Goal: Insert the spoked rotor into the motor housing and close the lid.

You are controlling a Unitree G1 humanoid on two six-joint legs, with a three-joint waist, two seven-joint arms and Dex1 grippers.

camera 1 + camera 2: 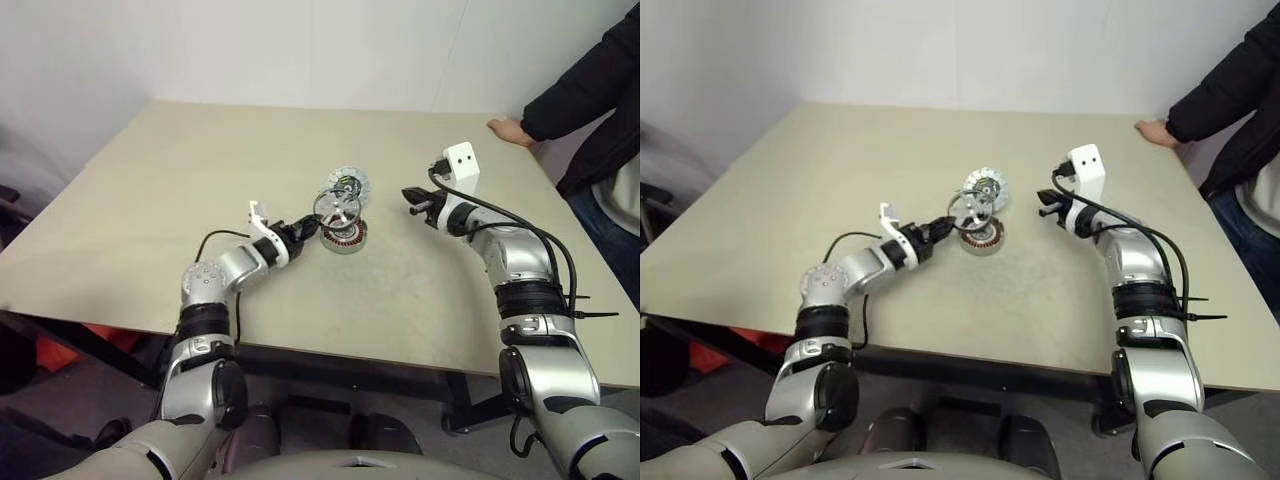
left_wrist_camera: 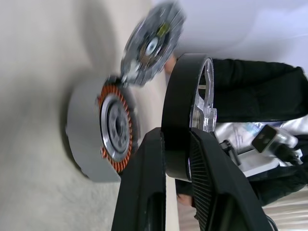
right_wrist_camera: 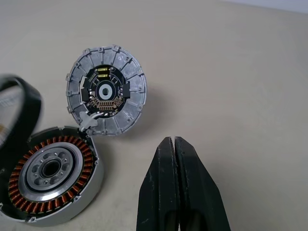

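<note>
Our left gripper (image 1: 309,229) is clamped on the spoked rotor (image 1: 337,208), its two black fingers (image 2: 144,187) pinching the dark rim, so the ring is held roughly flat just above the motor housing (image 1: 344,237). Our right gripper (image 1: 413,201) hangs well to the right of these parts, its fingers pressed together on nothing. The housing sits on the table near its middle, an open round cup with a ring of copper-coloured windings around a silver hub; nothing lies inside it. The lid (image 1: 347,184) is behind the housing, tilted up with its far side raised, and its lower edge meets the housing's rim. All of this rests on a plain beige table (image 1: 150,190) against a white wall (image 1: 300,45). At the far right corner a person in a dark sleeve (image 1: 580,95) rests a hand (image 1: 510,130) on the table edge. The left wrist view shows the silver spokes (image 2: 204,98) inside the rotor's rim and how the fingers grasp it. The right wrist view best shows the lid's inner face, with radial ribs around a dark circuit board (image 3: 105,91), and a small pale wire (image 3: 88,121) where lid and housing meet.
</note>
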